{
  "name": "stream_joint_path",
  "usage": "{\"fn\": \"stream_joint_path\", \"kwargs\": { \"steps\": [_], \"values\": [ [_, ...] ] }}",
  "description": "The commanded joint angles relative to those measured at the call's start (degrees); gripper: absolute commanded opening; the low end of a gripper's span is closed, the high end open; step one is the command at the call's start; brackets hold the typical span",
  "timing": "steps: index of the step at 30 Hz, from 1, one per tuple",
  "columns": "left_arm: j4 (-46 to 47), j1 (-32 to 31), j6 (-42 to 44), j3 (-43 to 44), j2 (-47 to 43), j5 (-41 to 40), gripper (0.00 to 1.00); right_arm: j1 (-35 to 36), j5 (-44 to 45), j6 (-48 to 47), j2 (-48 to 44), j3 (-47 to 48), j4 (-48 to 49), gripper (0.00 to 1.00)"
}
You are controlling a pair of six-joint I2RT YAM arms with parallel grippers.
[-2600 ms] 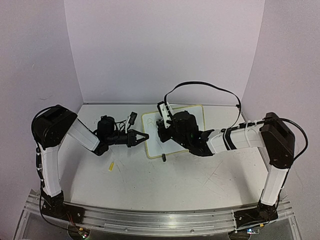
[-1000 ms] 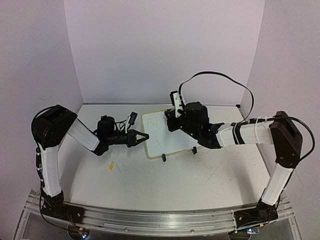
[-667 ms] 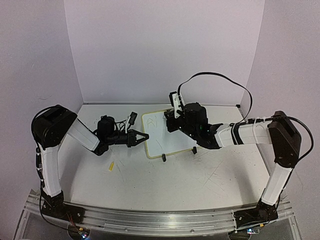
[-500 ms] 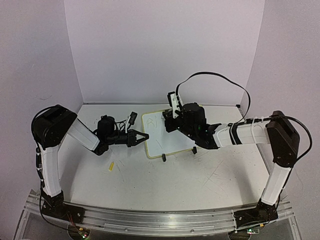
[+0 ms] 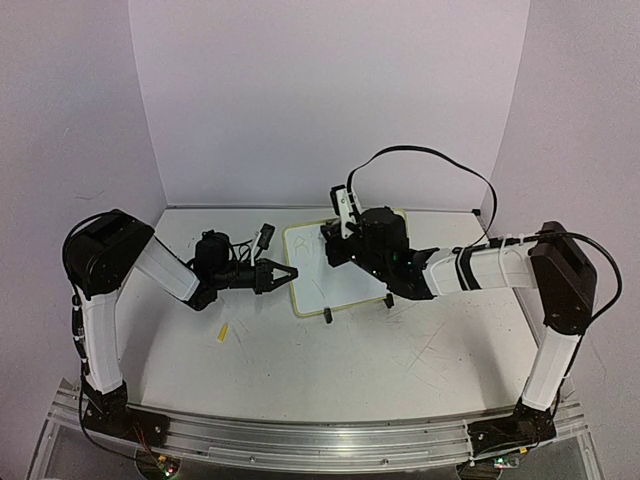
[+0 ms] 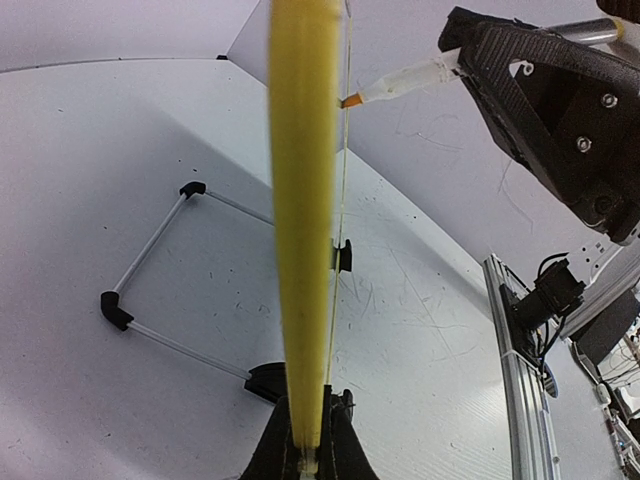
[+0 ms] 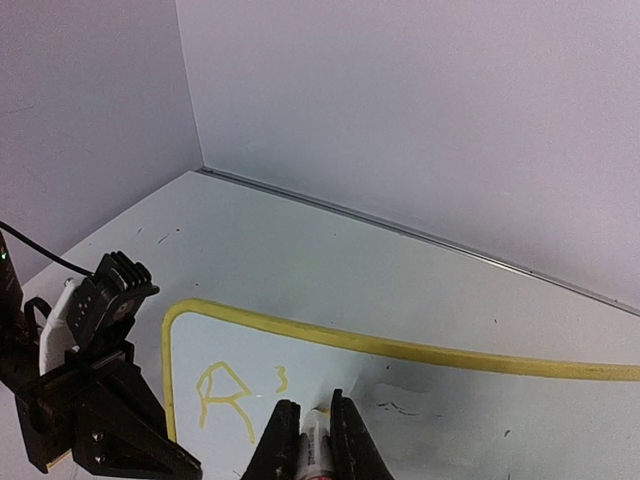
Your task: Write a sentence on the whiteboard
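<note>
With the left gripper (image 6: 305,450) clamped on the whiteboard (image 5: 335,285) rim and the right gripper (image 7: 310,420) clamped on the marker (image 6: 400,82), excess tip pressure ahead of the right jaws can pivot the whiteboard and distort the strokes.

The white-and-black left arm (image 5: 110,270) bends at a raised elbow well left of the small yellow-rimmed whiteboard (image 5: 335,288). Its forearm runs low to the board's left edge, where the black two-finger left gripper (image 5: 287,272) is clamped on the rim. The white-and-black right arm (image 5: 490,268) reaches in from the board's right side. Its black right gripper (image 5: 330,247) is over the board's upper left part, fingers pinched on a white marker (image 7: 313,447).
</note>
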Motion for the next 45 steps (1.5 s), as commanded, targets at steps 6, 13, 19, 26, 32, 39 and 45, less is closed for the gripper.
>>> {"fn": "stream_joint_path", "kwargs": {
  "steps": [6, 13, 19, 26, 32, 39, 45],
  "values": [
    [-3.99, 0.22, 2.24, 0.77, -0.93, -1.57, 0.00, 0.18, 1.05, 0.60, 0.45, -0.77, -1.11, 0.00],
    [-4.07, 0.21, 2.31, 0.64, -0.89, -1.64, 0.00, 0.19, 2.49, 0.49, -0.36, -1.77, -1.10, 0.00],
    [-4.18, 0.21, 2.42, 0.63, -0.99, -1.67, 0.00, 0.18, 4.46, 0.08, -1.15, -2.94, -1.03, 0.00],
    [-4.23, 0.17, 2.41, 0.65, -0.94, -1.66, 0.00, 0.16, 6.94, 0.00, -2.52, -4.63, -0.48, 0.00],
    [-4.30, 0.22, 2.41, 0.78, -0.88, -1.59, 0.00, 0.17, 6.63, 0.52, -2.85, -5.68, -0.44, 0.00],
    [-4.31, 0.21, 2.33, 0.85, -0.94, -1.61, 0.00, 1.26, 4.25, 1.66, -1.05, -5.00, -0.59, 0.00],
    [-4.46, 0.19, 2.41, 0.76, -1.12, -1.66, 0.00, 1.61, 2.88, 2.31, 0.51, -2.97, -0.50, 0.00]
  ]
}}
